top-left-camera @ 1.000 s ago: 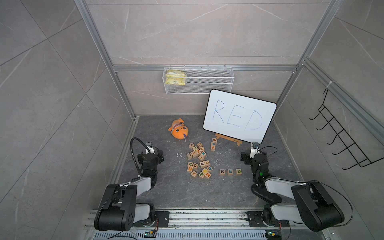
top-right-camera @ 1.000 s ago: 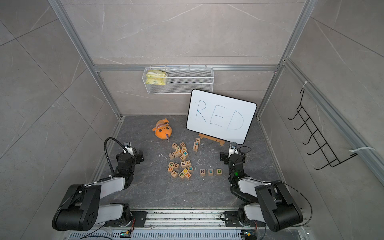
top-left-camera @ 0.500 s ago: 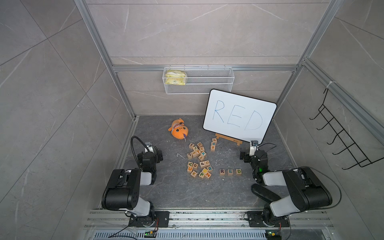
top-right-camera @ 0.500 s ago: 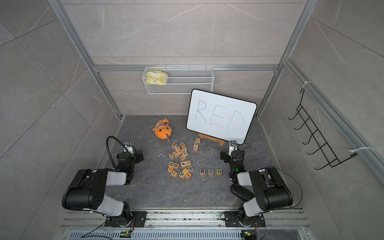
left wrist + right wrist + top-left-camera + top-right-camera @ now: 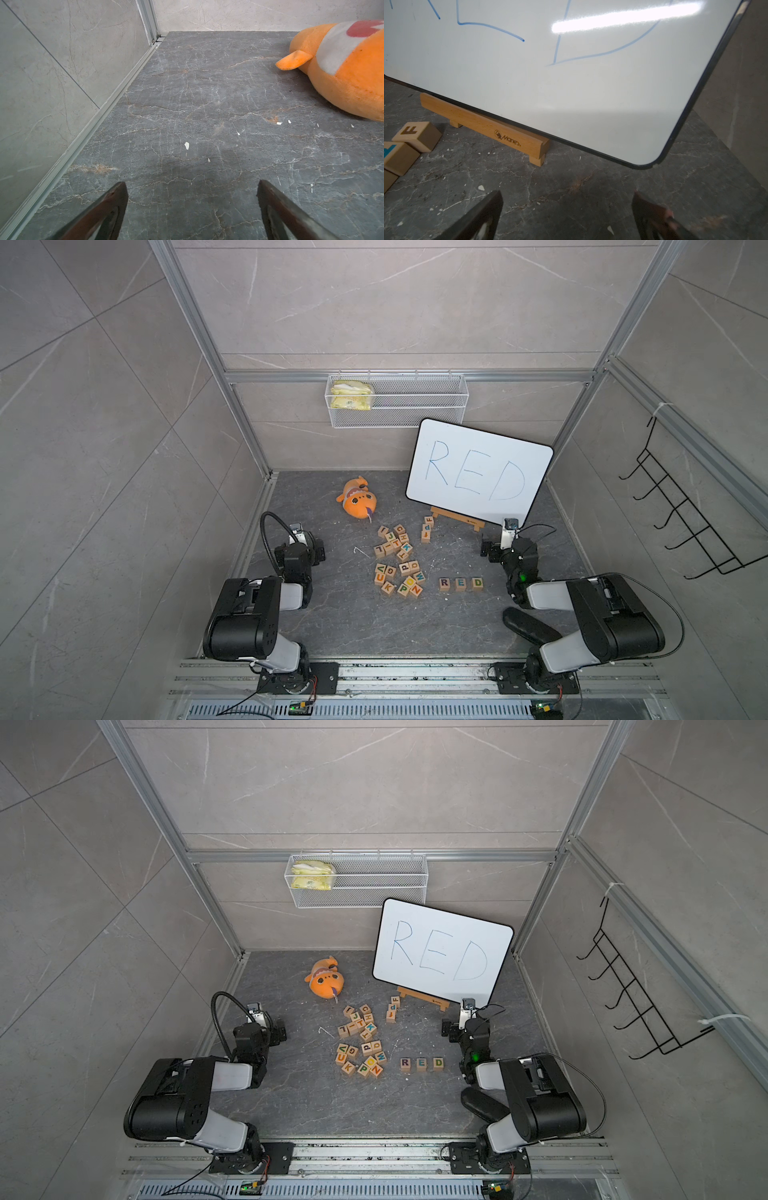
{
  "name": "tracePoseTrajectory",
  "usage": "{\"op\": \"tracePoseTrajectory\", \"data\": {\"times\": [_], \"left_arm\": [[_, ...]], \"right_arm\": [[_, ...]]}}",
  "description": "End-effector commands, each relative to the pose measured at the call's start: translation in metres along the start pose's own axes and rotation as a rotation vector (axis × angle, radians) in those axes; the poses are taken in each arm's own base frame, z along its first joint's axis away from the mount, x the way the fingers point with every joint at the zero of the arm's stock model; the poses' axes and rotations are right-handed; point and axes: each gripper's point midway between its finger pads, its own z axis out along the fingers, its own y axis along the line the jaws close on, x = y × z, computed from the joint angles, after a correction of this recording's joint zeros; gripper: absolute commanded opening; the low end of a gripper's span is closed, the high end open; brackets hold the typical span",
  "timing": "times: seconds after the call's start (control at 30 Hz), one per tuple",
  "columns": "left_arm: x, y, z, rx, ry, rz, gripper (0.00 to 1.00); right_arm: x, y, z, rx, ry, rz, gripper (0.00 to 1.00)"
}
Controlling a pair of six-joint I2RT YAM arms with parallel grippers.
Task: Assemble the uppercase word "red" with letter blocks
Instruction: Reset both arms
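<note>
Three letter blocks (image 5: 460, 583) sit in a row reading RED on the desk (image 5: 374, 626), in front of the whiteboard (image 5: 478, 472). The left fingers (image 5: 112, 207), well apart from the whiteboard, and the right fingers (image 5: 483, 214), just before it, spread wide, gripping nothing.

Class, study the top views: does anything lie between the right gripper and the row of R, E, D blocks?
Nothing visible does. Only bare floor separates the open right gripper from the D block, the row's nearest end. The loose letter blocks lie beyond the R block.
</note>
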Motion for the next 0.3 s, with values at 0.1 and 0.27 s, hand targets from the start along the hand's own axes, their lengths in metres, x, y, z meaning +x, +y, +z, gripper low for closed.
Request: {"op": "tracePoseTrajectory", "data": {"times": [0.1,0.27], "left_arm": [[-0.0149,0.0007,0.0010,0.001,-0.044,-0.033,1.00],[-0.0154,0.0007,0.0011,0.001,-0.045,-0.033,1.00]], "right_arm": [[-0.0009,0.0020,0.0033,-0.011,0.008,0.018,1.00],[-0.0019,0.0008,0.0025,-0.006,0.002,0.017,1.00]]}}
